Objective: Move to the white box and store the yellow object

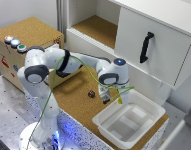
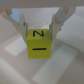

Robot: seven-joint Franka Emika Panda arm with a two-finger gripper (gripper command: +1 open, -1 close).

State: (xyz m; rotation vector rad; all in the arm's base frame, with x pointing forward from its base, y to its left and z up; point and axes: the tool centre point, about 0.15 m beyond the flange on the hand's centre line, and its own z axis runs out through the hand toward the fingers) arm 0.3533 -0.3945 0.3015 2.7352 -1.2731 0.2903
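The white box (image 1: 145, 116) is a shallow plastic tub on the cork tabletop at the exterior view's right. My gripper (image 1: 114, 98) hangs over the tub's far-left rim, shut on the yellow object (image 1: 119, 99), a tiny piece at its tip. In the wrist view the yellow object (image 2: 40, 44) is a small cube with black marks. It sits between the two fingers (image 2: 59, 22) of the gripper (image 2: 41, 34), with the white box's pale floor (image 2: 15, 65) below it.
A small dark knob (image 1: 91, 93) lies on the cork surface (image 1: 75, 95) just beside the gripper. A big white cabinet with a black handle (image 1: 146, 47) rises behind the tub. A cork-covered box with coloured buttons (image 1: 15, 42) stands at the exterior view's left.
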